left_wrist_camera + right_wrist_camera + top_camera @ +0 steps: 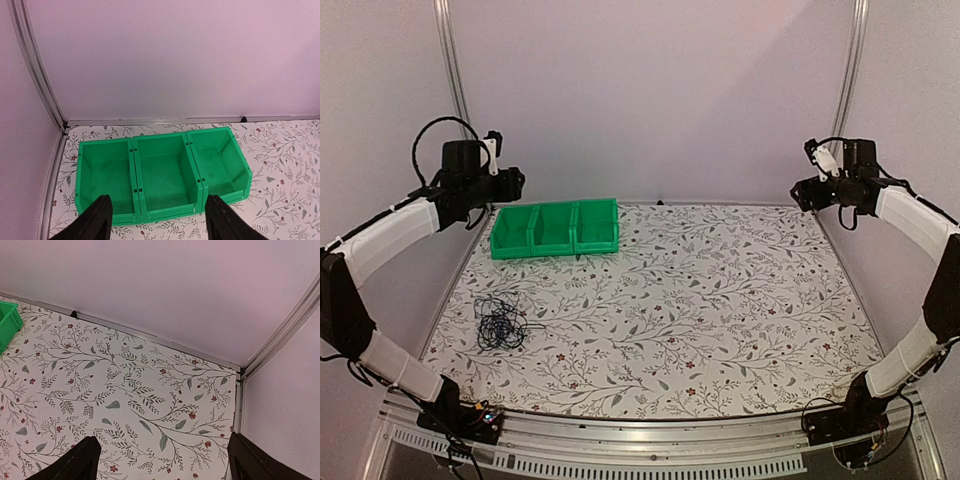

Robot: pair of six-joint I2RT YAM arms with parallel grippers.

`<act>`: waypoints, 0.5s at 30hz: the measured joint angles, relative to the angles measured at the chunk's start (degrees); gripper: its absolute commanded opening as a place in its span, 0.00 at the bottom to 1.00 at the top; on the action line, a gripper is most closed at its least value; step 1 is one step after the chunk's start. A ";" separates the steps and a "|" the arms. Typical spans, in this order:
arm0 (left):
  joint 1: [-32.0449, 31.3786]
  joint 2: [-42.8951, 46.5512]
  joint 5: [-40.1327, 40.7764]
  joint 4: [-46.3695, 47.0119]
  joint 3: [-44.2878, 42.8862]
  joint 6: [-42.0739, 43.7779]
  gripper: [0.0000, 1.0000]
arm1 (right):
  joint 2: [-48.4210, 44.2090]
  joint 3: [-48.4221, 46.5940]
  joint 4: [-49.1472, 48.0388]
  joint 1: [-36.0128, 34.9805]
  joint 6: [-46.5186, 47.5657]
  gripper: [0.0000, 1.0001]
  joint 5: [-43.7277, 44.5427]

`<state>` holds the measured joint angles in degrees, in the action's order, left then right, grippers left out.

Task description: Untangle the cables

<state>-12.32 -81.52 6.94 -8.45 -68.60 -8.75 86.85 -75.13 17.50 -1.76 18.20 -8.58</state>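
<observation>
The cables (499,323) lie as a small wiry black bundle on the floral table near its left edge, seen only in the top view. My left gripper (516,182) is raised high above the far left of the table, over the green bin, open and empty; in the left wrist view it (159,220) has its fingers part open. My right gripper (800,192) is raised high at the far right, open and empty; in the right wrist view it (162,460) hangs over bare tablecloth. Both grippers are far from the bundle.
A green bin (555,228) with three empty compartments stands at the back left; it also shows in the left wrist view (161,172), and its corner shows in the right wrist view (7,322). Pale walls and metal frame posts (451,60) enclose the table.
</observation>
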 measured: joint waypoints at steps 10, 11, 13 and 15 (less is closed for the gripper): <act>-1.14 -0.35 2.82 -6.58 0.48 -11.98 0.65 | -0.31 3.54 -0.33 2.67 5.38 0.94 1.01; -1.53 0.15 3.39 -7.85 1.01 -13.88 0.67 | -0.33 3.54 0.15 2.78 6.29 0.92 0.07; -2.80 1.64 4.50 -11.52 2.14 -17.79 0.71 | -0.31 3.54 1.40 2.84 8.26 0.90 -2.05; -4.11 2.51 5.53 -15.21 2.67 -20.72 0.74 | -0.31 3.54 2.67 2.10 10.14 0.88 -4.15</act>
<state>-16.43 -79.00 12.47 -23.66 -65.93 -29.47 86.54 -71.59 20.16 0.34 28.34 -12.73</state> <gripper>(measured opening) 0.704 0.905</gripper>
